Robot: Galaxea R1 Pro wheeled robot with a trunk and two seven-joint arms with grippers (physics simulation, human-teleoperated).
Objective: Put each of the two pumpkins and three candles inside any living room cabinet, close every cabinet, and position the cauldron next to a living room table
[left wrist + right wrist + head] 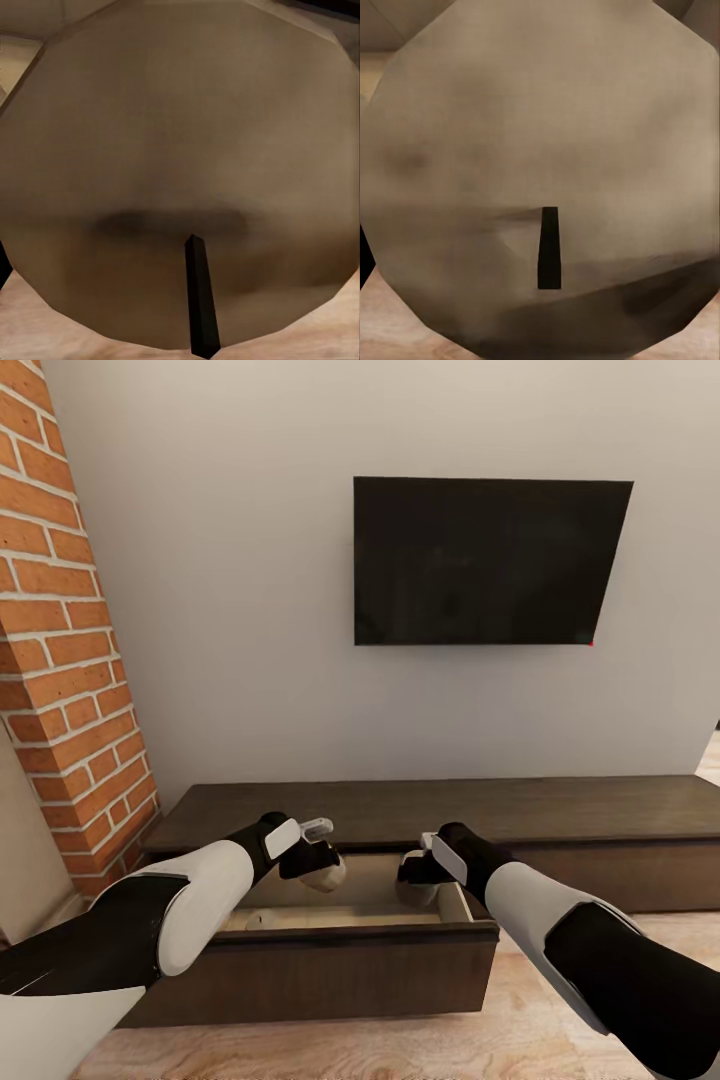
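Observation:
The long, low dark-brown cabinet (450, 805) stands against the wall under the television, with its front-left drawer (340, 960) pulled open. My left gripper (318, 865) hangs over the open drawer, shut on a tan candle (328, 877). My right gripper (418, 875) hangs beside it over the same drawer, shut on another candle (413, 892). Seen through the left wrist camera, the candle's pale top (180, 150) and black wick (201, 300) are very close. The right wrist camera has the other candle (540, 135) and its wick (549, 247) just as close. A small pale object (255, 920) lies inside the drawer; what it is I cannot tell.
A black television (490, 560) hangs on the grey wall above the cabinet. A brick column (70, 690) rises at the left, close to the cabinet's end. Light wooden floor (540, 1010) runs in front of the drawer.

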